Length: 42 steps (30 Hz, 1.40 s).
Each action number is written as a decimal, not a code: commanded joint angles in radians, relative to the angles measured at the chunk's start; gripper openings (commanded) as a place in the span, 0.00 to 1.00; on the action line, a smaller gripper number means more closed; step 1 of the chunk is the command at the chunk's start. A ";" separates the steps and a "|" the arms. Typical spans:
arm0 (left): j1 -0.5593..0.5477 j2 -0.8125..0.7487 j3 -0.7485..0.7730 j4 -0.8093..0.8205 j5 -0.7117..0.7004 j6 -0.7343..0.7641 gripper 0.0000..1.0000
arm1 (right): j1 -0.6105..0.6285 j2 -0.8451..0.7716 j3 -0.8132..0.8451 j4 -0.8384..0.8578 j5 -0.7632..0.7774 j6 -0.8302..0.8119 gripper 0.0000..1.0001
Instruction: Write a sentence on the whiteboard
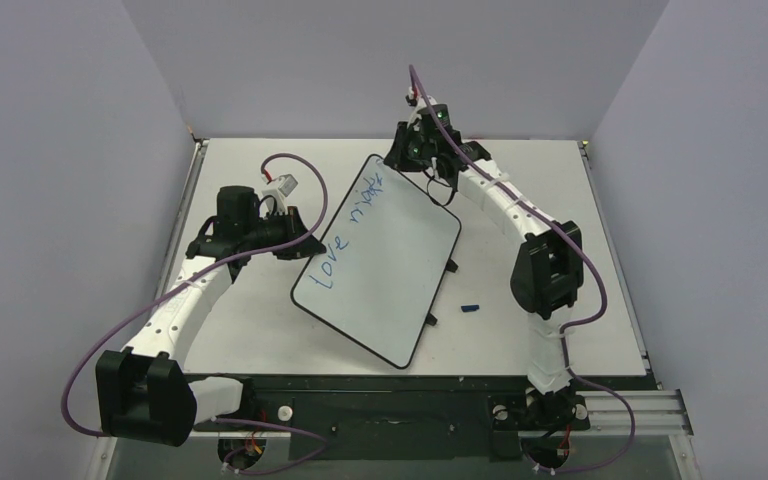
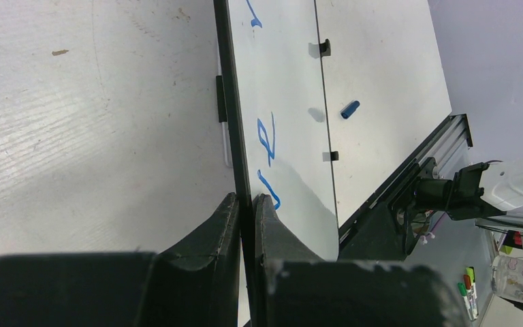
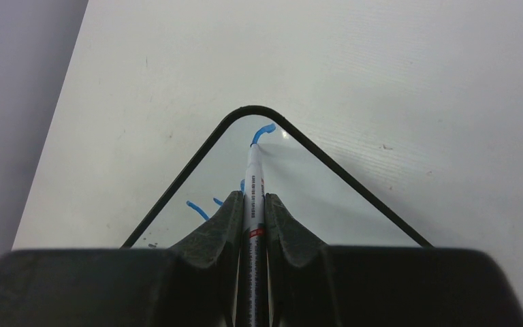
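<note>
The whiteboard point(image 1: 385, 270) lies slanted across the middle of the table, glossy white with a thin black rim. Blue words of the sentence point(image 1: 345, 235) run along its left side, reading "Love" and a second partial word. My left gripper point(image 1: 295, 247) is shut on the board's left rim; the left wrist view shows its jaws point(image 2: 246, 199) pinching the black edge point(image 2: 235, 136). My right gripper point(image 1: 422, 150) is shut on a white marker point(image 3: 254, 184). The marker tip touches the board's far corner at a fresh blue stroke point(image 3: 264, 129).
A blue marker cap point(image 1: 471, 307) lies on the table right of the board, also seen as a cap point(image 2: 349, 109) from the left wrist. Small black feet point(image 1: 452, 266) stick out from the board's right rim. A metal rail point(image 1: 620, 405) runs along the near edge.
</note>
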 commanded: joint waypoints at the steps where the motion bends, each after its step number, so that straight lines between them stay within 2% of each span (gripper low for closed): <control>1: -0.023 -0.035 0.034 0.057 0.037 0.077 0.00 | 0.030 -0.050 -0.051 -0.012 0.009 -0.017 0.00; 10: -0.024 -0.039 0.033 0.057 0.035 0.077 0.00 | 0.031 -0.102 -0.143 0.009 0.021 -0.019 0.00; 30: -0.027 -0.035 0.033 0.054 0.031 0.081 0.00 | -0.007 -0.058 -0.123 0.009 0.043 -0.018 0.00; 42: -0.027 -0.037 0.033 0.054 0.032 0.083 0.00 | 0.029 -0.146 -0.269 0.018 0.043 -0.027 0.00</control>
